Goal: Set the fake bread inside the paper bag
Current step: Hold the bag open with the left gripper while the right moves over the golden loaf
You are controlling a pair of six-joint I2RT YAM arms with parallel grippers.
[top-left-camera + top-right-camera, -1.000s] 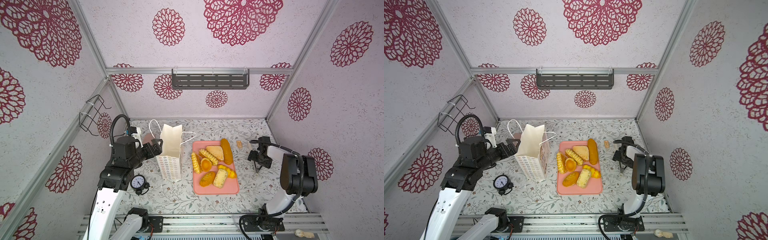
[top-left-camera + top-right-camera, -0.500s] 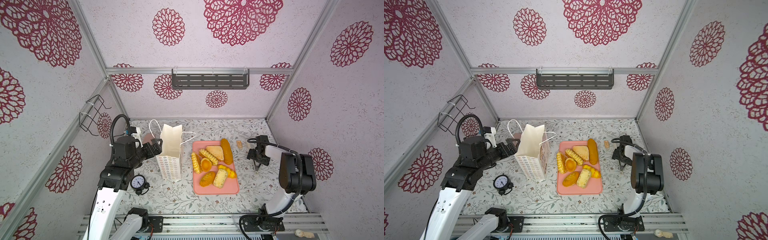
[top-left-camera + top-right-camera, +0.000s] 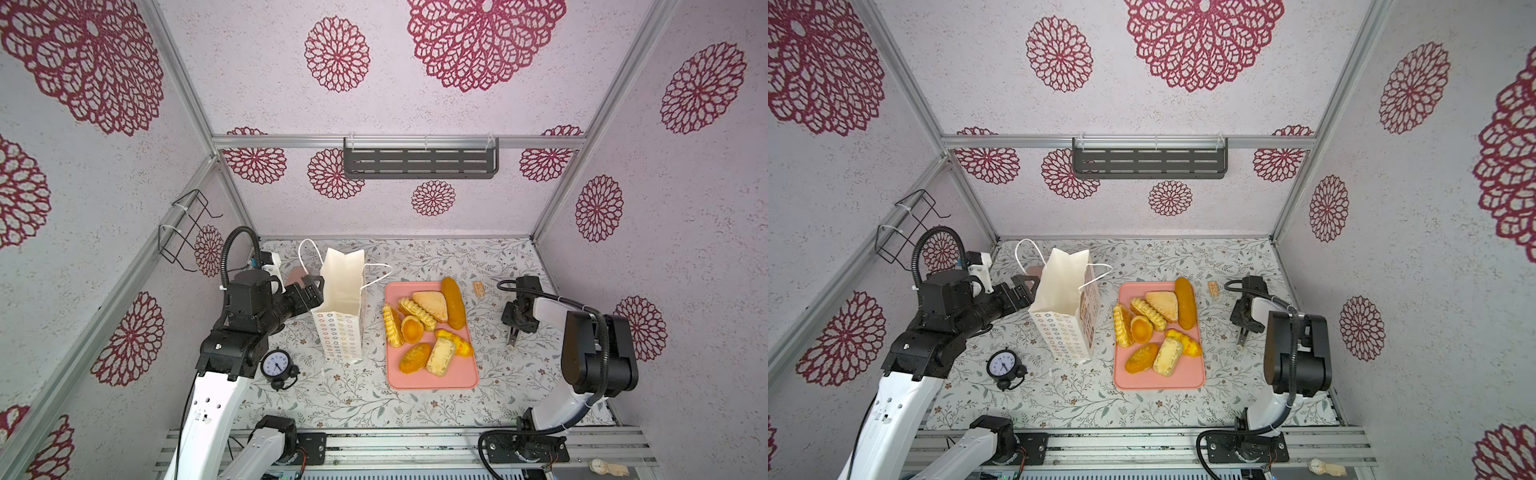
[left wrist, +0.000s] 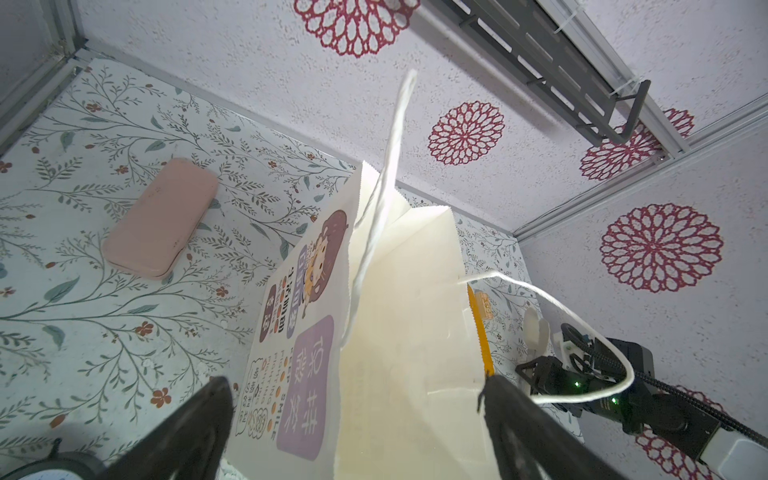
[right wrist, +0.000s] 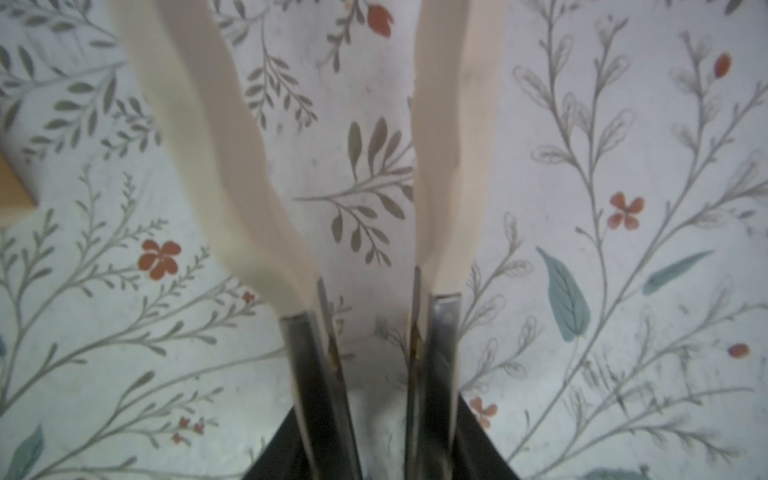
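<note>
While standing upright, mouth open, on the surface (image 3: 353,399): paper bag (image 3: 338,332), just left of pink tray (image 3: 432,380). Fake bread (image 3: 453,307) on that tray. Left gripper (image 3: 311,287) spread wide beside bag's rim. Right gripper (image 3: 510,341) narrowed to slim gap, closing on tongs, right of tray.

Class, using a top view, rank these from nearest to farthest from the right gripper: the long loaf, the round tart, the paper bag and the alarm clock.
1. long loaf: on the right side of the pink tray, closest to the right gripper.
2. round tart: mid-tray, further left.
3. paper bag: standing left of the tray.
4. alarm clock: far left, beyond the bag.
</note>
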